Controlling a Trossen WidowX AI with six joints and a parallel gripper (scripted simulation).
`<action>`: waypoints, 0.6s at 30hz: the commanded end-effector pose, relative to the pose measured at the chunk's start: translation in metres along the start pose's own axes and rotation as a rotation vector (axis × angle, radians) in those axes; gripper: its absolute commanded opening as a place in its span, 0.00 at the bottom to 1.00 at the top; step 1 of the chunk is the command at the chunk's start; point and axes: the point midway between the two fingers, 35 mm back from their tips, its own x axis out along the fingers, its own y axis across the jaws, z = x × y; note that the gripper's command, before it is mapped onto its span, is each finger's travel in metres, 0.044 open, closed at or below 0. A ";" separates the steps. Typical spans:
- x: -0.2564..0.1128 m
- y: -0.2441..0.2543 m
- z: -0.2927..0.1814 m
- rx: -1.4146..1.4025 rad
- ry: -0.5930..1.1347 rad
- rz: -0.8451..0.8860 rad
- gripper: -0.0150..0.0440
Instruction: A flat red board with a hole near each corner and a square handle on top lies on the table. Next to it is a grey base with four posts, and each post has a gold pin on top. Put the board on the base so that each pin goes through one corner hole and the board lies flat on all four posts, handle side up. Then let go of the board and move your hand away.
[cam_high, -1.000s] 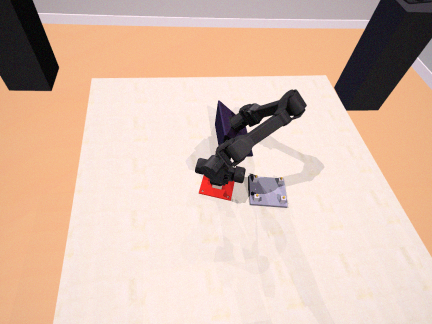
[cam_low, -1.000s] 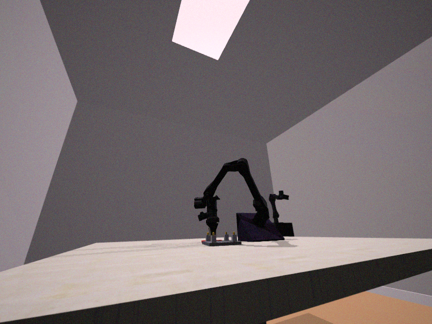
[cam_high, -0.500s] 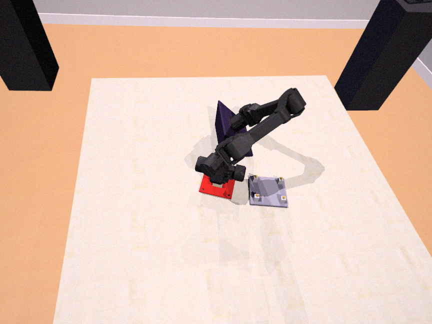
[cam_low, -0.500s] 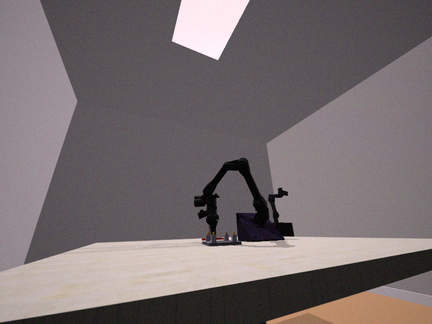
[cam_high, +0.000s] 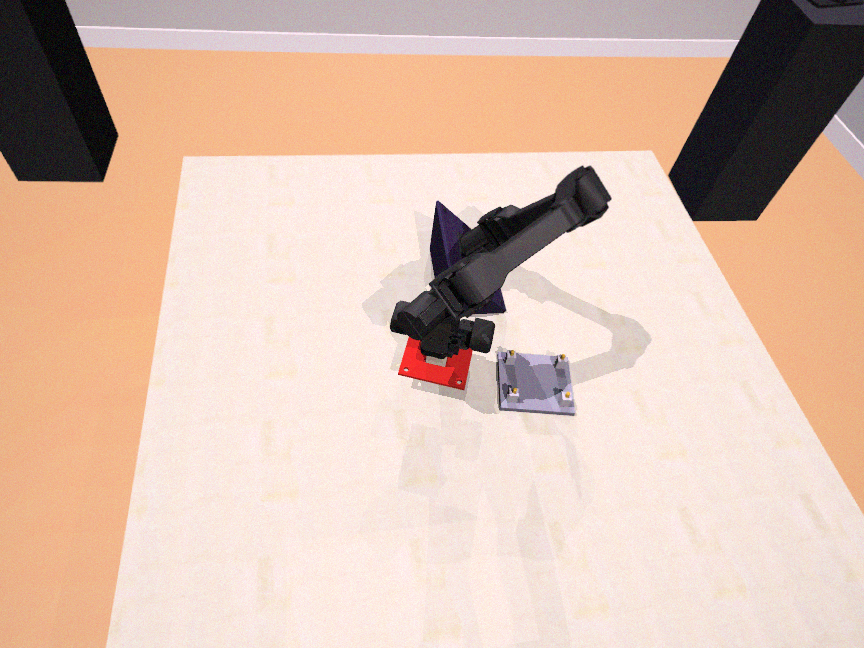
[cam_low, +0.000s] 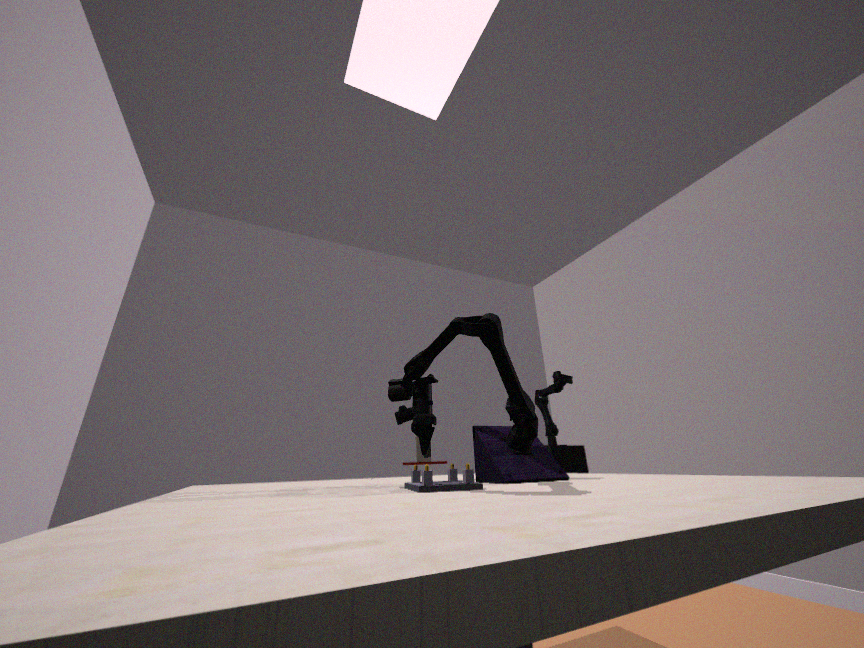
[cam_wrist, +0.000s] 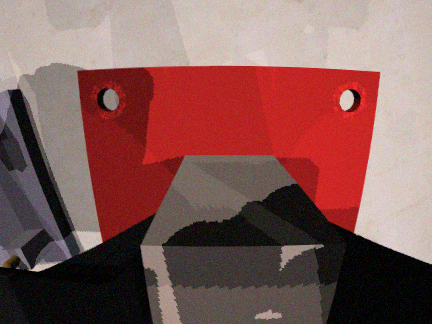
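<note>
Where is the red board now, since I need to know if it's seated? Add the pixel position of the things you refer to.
The red board (cam_high: 452, 374) (cam_low: 438, 462) (cam_wrist: 220, 115) hangs level above the table, gripped by its handle, left of the grey base (cam_high: 535, 382) in the top view.

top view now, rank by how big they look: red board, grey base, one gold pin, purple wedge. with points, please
1. purple wedge (cam_high: 444, 237) (cam_low: 505, 456), partly covered by the arm
2. grey base (cam_high: 537, 403) (cam_low: 446, 487)
3. red board (cam_high: 425, 372) (cam_low: 437, 462) (cam_wrist: 225, 115), its far part hidden
4. gold pin (cam_high: 562, 356) (cam_low: 468, 465)
</note>
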 end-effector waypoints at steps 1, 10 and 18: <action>-0.013 0.000 0.001 -0.006 -0.006 -0.007 0.25; -0.036 0.000 -0.002 -0.007 -0.005 -0.006 0.25; -0.041 0.008 -0.001 -0.013 -0.006 -0.009 0.25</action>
